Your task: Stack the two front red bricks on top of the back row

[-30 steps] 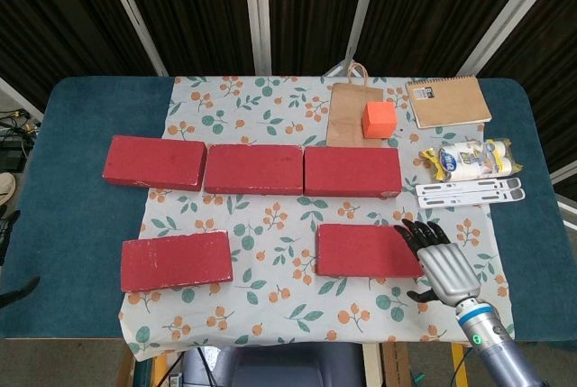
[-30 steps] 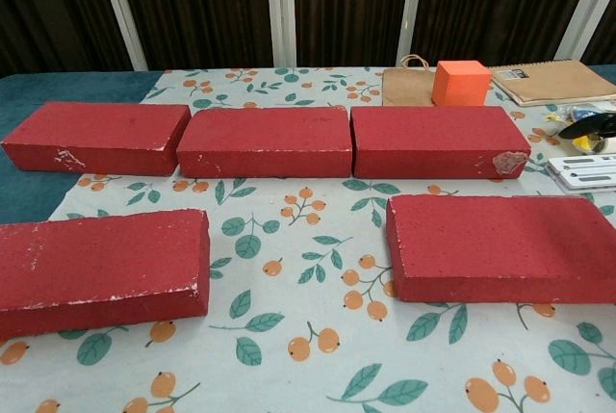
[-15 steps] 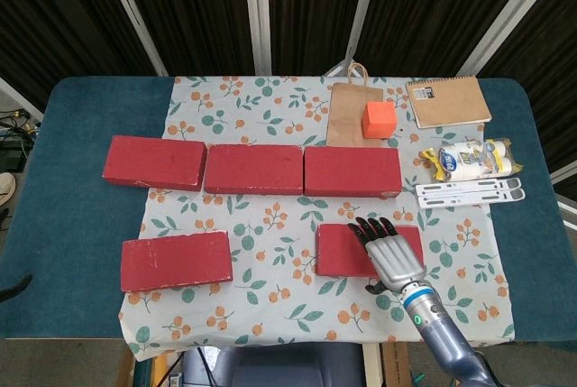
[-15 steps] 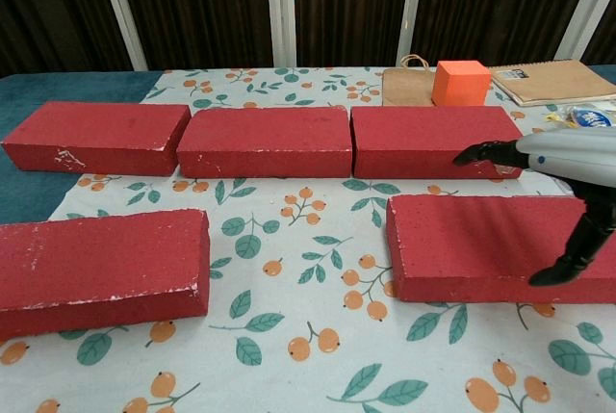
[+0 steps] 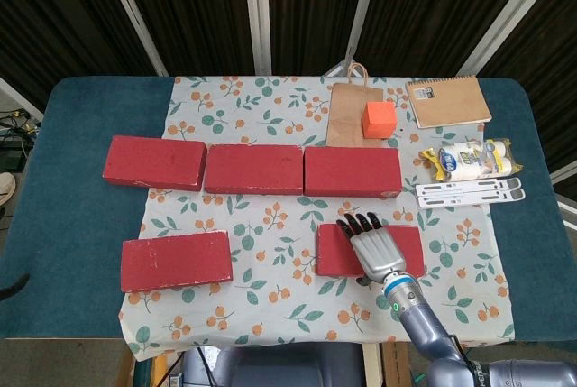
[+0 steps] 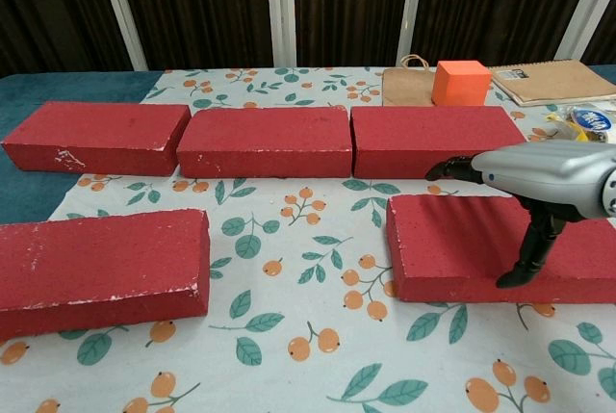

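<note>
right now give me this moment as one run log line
right hand: open, above front right red rectangular brick | front left red brick: untouched | back row of red bricks: unstacked | left hand: partly seen

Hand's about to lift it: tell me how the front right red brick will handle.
The front right red brick looks rigid and blocky, so it likely won't flex or roll. Chipped white edges suggest it may crumble. The right hand spans only part of it, so it may tilt off-centre.

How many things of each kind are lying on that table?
Red bricks: 5, first at
Orange cube: 1
Paper bag: 1
Spiral notebook: 1
Wrapped packet: 1
White plastic strips: 2
Total: 11
</note>
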Robot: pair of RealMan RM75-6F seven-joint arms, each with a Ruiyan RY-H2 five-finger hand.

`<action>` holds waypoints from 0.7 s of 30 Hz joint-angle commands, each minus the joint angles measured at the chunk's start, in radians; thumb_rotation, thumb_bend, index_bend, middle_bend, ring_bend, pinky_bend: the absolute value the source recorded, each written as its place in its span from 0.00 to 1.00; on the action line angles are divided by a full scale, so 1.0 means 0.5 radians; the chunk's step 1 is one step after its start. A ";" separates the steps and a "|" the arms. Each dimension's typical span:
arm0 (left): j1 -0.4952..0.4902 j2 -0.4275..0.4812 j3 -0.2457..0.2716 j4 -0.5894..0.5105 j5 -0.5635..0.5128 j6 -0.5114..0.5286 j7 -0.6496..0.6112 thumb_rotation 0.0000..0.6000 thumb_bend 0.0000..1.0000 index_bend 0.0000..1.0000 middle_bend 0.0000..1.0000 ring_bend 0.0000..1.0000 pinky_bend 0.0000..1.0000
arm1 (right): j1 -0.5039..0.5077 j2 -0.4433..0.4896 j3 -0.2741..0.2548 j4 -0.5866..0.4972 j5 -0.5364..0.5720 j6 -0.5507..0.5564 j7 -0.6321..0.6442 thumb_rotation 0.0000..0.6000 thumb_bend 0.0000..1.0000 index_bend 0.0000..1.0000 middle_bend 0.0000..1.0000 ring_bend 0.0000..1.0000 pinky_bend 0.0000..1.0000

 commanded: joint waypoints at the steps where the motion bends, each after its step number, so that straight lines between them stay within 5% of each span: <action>1: -0.003 -0.008 0.002 -0.001 0.000 -0.004 0.018 1.00 0.07 0.00 0.00 0.00 0.00 | 0.032 -0.023 -0.010 0.036 0.036 -0.013 -0.001 1.00 0.00 0.00 0.00 0.00 0.00; 11: -0.014 -0.035 -0.002 -0.007 -0.019 -0.018 0.091 1.00 0.07 0.00 0.00 0.00 0.00 | 0.106 -0.038 -0.028 0.126 0.134 -0.037 0.004 1.00 0.00 0.00 0.00 0.02 0.00; 21: -0.031 -0.058 -0.007 0.010 -0.009 -0.027 0.116 1.00 0.07 0.00 0.00 0.00 0.00 | 0.151 -0.030 -0.064 0.159 0.170 -0.040 0.020 1.00 0.00 0.00 0.11 0.11 0.00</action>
